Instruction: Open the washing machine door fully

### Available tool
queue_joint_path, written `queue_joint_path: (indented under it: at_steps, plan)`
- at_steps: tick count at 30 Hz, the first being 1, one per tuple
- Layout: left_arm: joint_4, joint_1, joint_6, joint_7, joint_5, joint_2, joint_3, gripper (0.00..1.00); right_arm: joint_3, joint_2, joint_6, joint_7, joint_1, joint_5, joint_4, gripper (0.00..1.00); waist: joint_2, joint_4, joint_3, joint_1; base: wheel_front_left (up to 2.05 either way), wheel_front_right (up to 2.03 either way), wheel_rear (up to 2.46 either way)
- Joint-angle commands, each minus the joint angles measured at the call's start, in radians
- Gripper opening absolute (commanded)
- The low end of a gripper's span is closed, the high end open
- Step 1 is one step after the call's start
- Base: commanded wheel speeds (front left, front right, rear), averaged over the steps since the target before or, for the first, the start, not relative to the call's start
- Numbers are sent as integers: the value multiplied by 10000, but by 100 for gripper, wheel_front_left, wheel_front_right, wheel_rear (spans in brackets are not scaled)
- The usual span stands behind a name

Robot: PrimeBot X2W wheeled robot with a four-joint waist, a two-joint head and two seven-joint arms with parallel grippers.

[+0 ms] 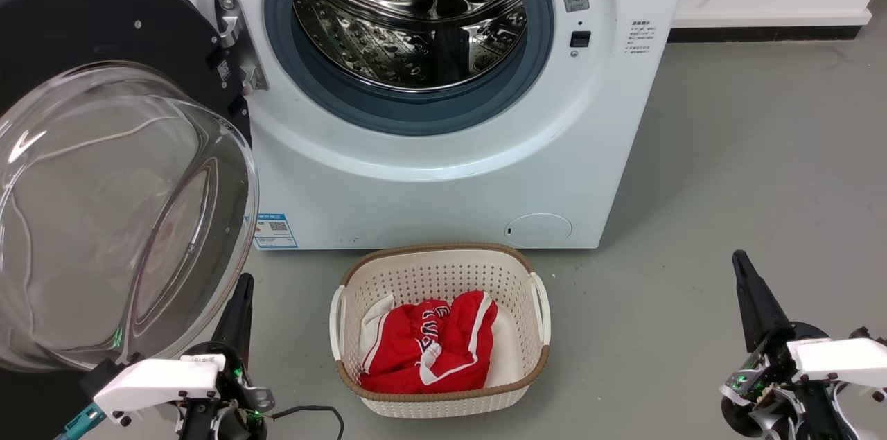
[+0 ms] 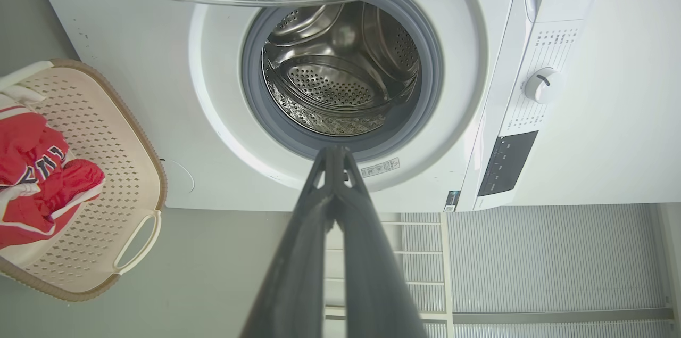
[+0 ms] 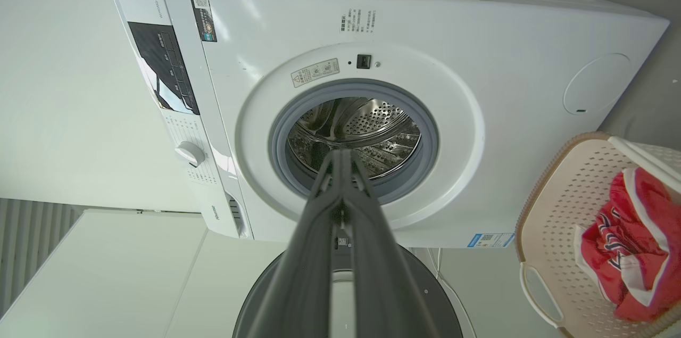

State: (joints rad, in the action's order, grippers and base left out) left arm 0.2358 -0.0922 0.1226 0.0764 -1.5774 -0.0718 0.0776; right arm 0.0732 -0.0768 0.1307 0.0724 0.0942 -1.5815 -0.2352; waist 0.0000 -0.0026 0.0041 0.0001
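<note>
Standing low at the front, the left gripper point(image 1: 244, 285) has its two dark fingers pressed together on nothing, tips up, just beside the lower rim of the door's glass bowl point(image 1: 104, 218). Whether it touches the glass I can't tell. Over on the other side the right gripper point(image 1: 740, 261) is likewise clenched and empty, well apart from everything, above the grey floor point(image 1: 727, 183).

Between the two, a little further off, sits a cream perforated laundry basket point(image 1: 443, 256) with a red and white garment point(image 1: 429, 346) bunched inside. Right behind the basket is the washing machine point(image 1: 443, 197), white, with a blue sticker point(image 1: 275, 231) low on its left and a round flap point(image 1: 538, 229) low on its right.

The washing machine door point(image 1: 83, 24) is swung out wide on its hinge point(image 1: 235, 45) at the left of the opening, its bowl bulging into the room. The grey rubber ring point(image 1: 416, 118) and the steel drum point(image 1: 416, 17) are laid bare.
</note>
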Motion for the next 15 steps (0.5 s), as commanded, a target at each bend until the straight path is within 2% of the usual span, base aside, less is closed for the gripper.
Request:
queue_joint_path:
  at_steps: [1, 7, 15]
  plan:
    - [51, -169, 65, 74, -204, 7, 59, 0, 34, 17, 1, 86, 115, -228, -52, 0, 0, 6, -2, -1, 0, 0, 0]
    - [109, -172, 111, 187, -617, 17, 111, 0, 82, 32, 0, 166, 168, -627, -99, 0, 0, 25, -9, -1, 0, 0, 0]
    - [104, -174, 104, 214, -551, 38, 137, 0, 123, 60, 0, 207, 173, -553, -97, 0, 0, 26, -10, -1, 0, 0, 0]
